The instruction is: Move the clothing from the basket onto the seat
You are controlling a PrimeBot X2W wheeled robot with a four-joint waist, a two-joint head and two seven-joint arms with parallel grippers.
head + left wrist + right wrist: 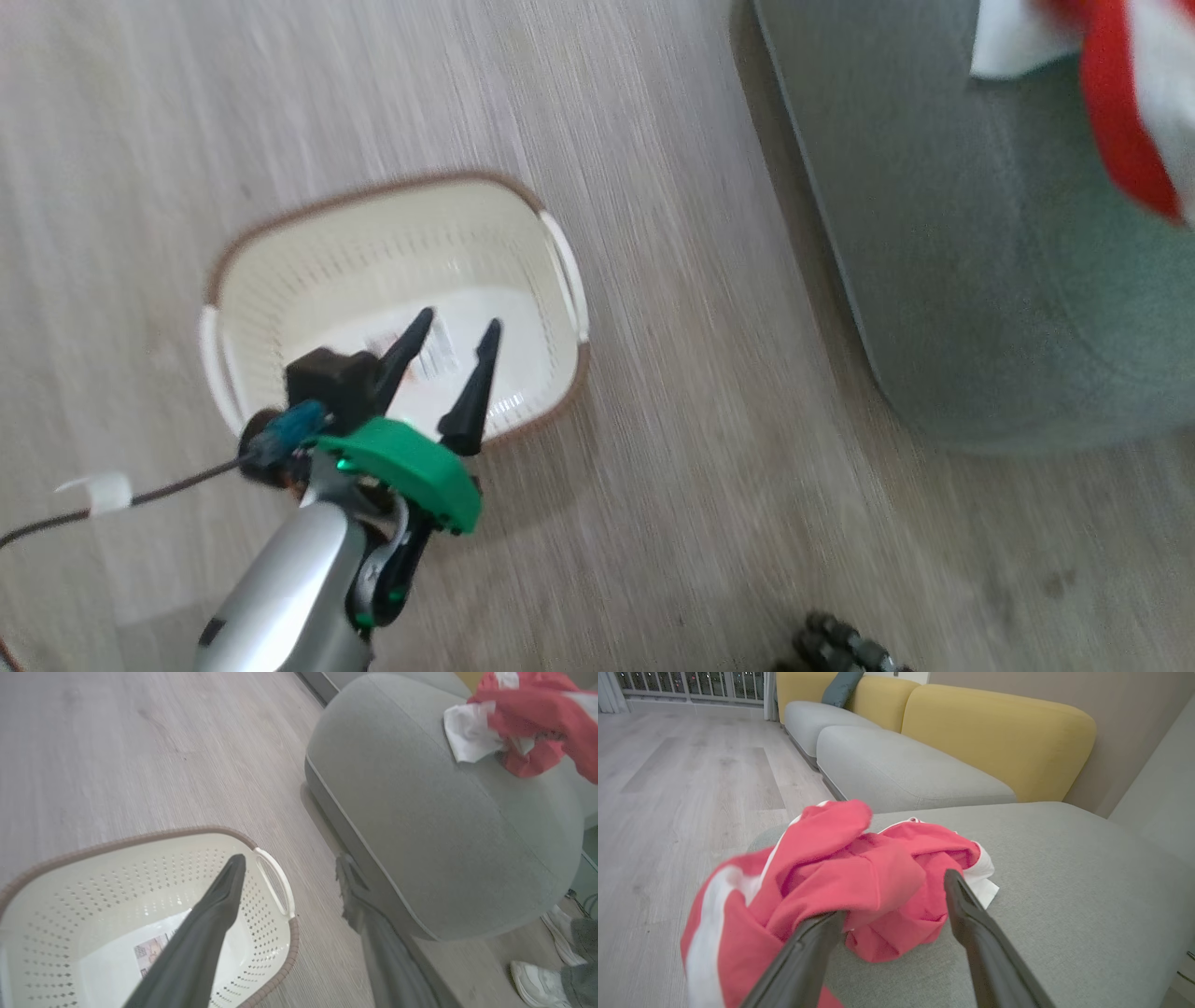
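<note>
The large grey-green upholstered seat carries the crumpled red-and-white fabric clothing, one blurred end seemingly hanging past its edge. Soft, light and floppy, it is best pinched at a thick bunched fold. The small cream perforated plastic basket sits on the floor with nothing red inside. The right gripper stands spread close at the heap, the left gripper spread above the basket.
</note>
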